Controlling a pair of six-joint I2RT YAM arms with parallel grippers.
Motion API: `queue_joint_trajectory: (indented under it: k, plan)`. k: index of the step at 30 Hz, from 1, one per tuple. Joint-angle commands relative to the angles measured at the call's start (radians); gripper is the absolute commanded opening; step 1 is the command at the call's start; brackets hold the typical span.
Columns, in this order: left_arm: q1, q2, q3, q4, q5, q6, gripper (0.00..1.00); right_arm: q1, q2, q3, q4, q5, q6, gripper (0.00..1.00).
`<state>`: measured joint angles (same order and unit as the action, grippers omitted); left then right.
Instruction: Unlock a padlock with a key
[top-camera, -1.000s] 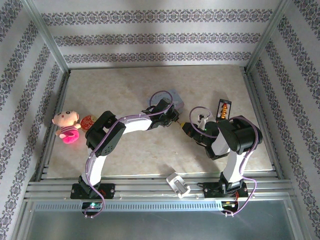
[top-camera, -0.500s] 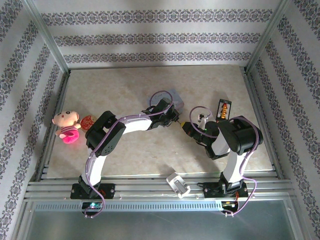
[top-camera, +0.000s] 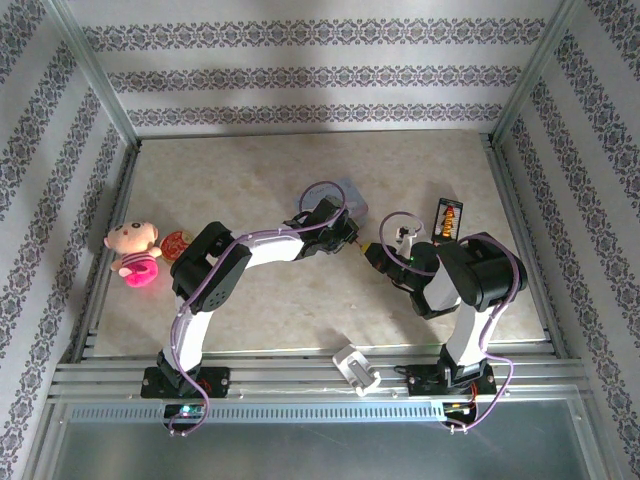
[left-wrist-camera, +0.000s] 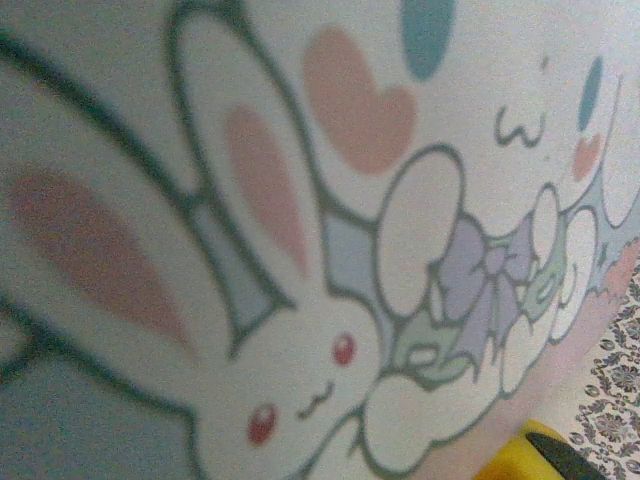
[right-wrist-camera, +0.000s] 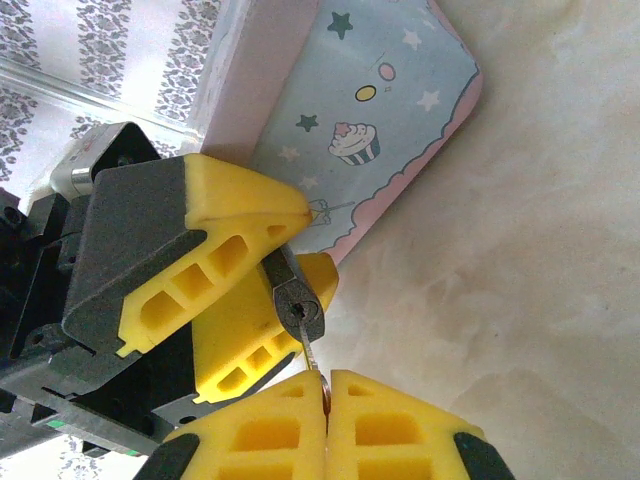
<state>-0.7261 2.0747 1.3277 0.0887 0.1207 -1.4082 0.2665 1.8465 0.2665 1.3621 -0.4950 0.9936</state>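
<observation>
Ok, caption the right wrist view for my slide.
Right gripper holds a thin silver key to the tiny black padlock held in the left gripper, pale blue tin behind.

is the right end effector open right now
No, in the right wrist view the right end effector has its yellow tips pressed together on the thin key.

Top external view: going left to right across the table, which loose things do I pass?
Pink plush toy → small red patterned item → pale blue tin box → black item with orange print. The white boxy piece on the near rail is left out, because it overlaps the tin sideways.
</observation>
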Motion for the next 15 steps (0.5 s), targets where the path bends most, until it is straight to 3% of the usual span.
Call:
queue_joint_trajectory:
  k: [1,15]
  plan:
    - [-0.007,0.007,-0.022,0.005,0.076,-0.075,0.0,0.013,-0.011,0.01,0.025,-0.003,-0.001,0.0]
    - [-0.007,0.005,-0.022,0.014,0.083,-0.072,0.0,0.014,0.025,0.04,0.025,0.003,0.019,0.0]
